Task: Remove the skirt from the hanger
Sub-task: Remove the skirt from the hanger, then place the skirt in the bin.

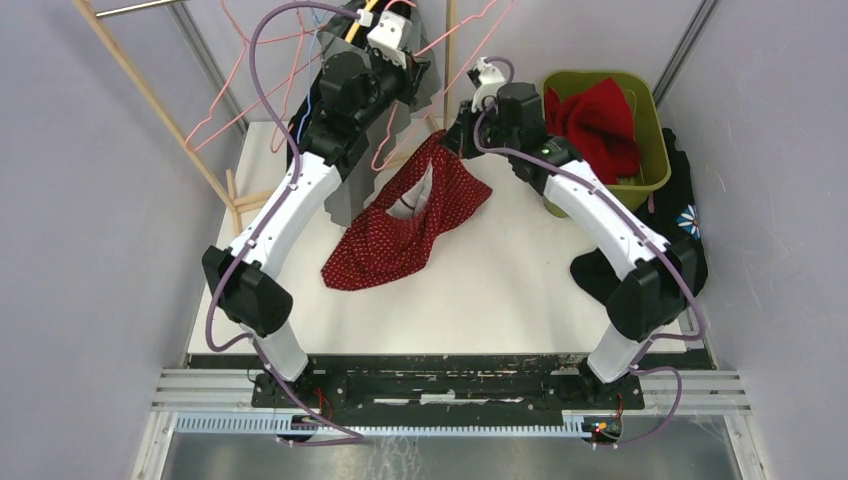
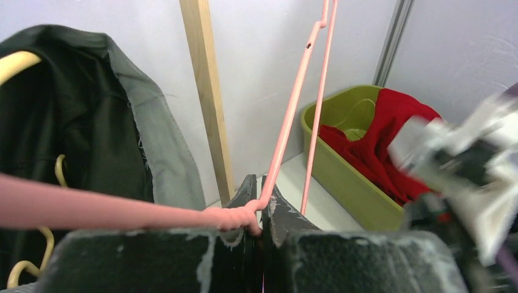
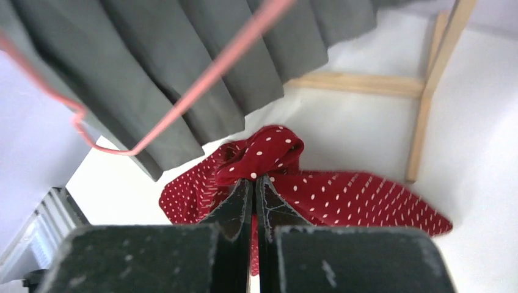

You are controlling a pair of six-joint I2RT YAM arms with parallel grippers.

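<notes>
The red skirt with white dots lies partly on the white table, its top edge lifted. My right gripper is shut on that bunched top edge, as the right wrist view shows, with the skirt spreading out below. My left gripper is raised at the back and shut on the pink wire hanger at its bend. In the right wrist view the hanger hangs above the skirt and apart from it.
A green bin with red clothes stands at the back right, and also shows in the left wrist view. A black garment lies at the table's right edge. A grey garment hangs on the wooden rack with more pink hangers.
</notes>
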